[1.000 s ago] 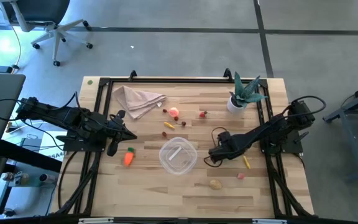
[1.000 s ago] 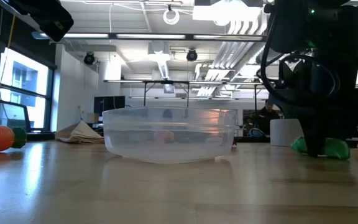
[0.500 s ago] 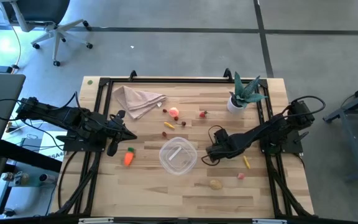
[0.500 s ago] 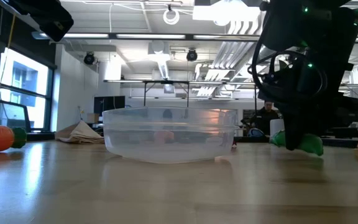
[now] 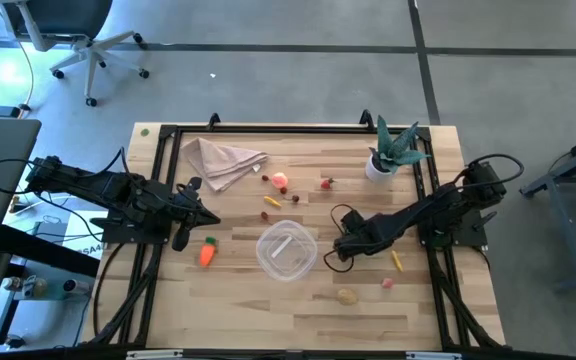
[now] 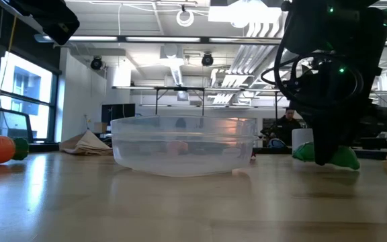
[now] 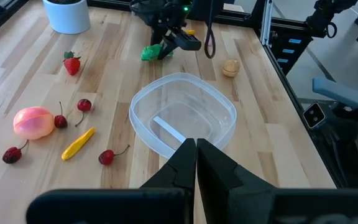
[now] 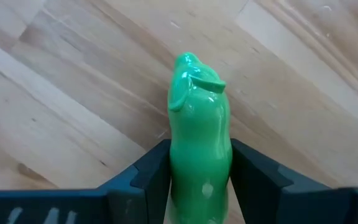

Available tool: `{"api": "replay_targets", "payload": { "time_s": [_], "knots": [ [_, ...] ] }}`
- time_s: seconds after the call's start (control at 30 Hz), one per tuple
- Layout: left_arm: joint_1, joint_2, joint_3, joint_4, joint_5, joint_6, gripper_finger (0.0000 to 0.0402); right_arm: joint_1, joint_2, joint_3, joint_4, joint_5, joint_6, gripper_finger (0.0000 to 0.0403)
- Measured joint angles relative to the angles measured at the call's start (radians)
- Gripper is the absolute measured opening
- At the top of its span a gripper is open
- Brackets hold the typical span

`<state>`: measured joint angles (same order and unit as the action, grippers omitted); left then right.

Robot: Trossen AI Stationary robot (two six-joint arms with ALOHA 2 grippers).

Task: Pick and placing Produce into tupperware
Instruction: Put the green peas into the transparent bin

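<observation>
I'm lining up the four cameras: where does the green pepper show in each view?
High view: hidden under the right gripper, right of the tupperware.
Low view: green pepper, right of the tupperware, held just above the table.
Left wrist view, beyond the tupperware.
Right wrist view, between the fingers.
Shared landmark: the tupperware.

Wooden table [image 5: 238,300] with black frame rails along its edges. Beige cloth napkin [image 5: 220,160], crumpled, lies at far left of the tabletop. Green spiky plant [image 5: 396,142] in a white pot [image 5: 377,168] stands upright at far right. Office chair [image 5: 68,30] on the grey floor beyond the far left corner. Behind the table, a person [image 6: 288,122], possibly seated, partly hidden.
</observation>
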<state>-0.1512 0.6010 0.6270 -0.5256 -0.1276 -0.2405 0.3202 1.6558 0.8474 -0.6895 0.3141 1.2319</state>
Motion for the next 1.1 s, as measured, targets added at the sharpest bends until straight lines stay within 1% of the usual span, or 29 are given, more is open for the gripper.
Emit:
{"api": "replay_targets", "payload": {
  "time_s": [0.2, 0.4, 0.53, 0.7, 0.9, 1.0, 1.1],
  "knots": [
    [0.000, 0.000, 0.000, 0.000, 0.000, 0.000, 0.0005, 0.000, 0.000, 0.000, 0.002, 0.005, -0.081, 0.0145],
    [0.000, 0.000, 0.000, 0.000, 0.000, 0.000, 0.0005, 0.002, -0.001, 0.001, 0.040, 0.072, -0.164, 0.0145],
    [0.000, 0.000, 0.000, 0.000, 0.000, 0.000, 0.0005, 0.002, -0.001, 0.036, 0.042, 0.079, -0.223, 0.0145],
    [0.000, 0.000, 0.000, 0.000, 0.000, 0.000, 0.0005, 0.004, -0.011, 0.141, 0.018, 0.087, -0.344, 0.0145],
    [0.000, 0.000, 0.000, 0.000, 0.000, 0.000, 0.0005, 0.022, -0.016, 0.335, -0.047, 0.163, -0.536, 0.0144],
    [0.000, 0.000, 0.000, 0.000, 0.000, 0.000, 0.0005, 0.028, -0.016, 0.434, -0.026, 0.181, -0.671, 0.0144],
    [0.000, 0.000, 0.000, 0.000, 0.000, 0.000, 0.0005, 0.021, -0.016, 0.507, 0.069, 0.192, -0.826, 0.0144]
  ]
}}
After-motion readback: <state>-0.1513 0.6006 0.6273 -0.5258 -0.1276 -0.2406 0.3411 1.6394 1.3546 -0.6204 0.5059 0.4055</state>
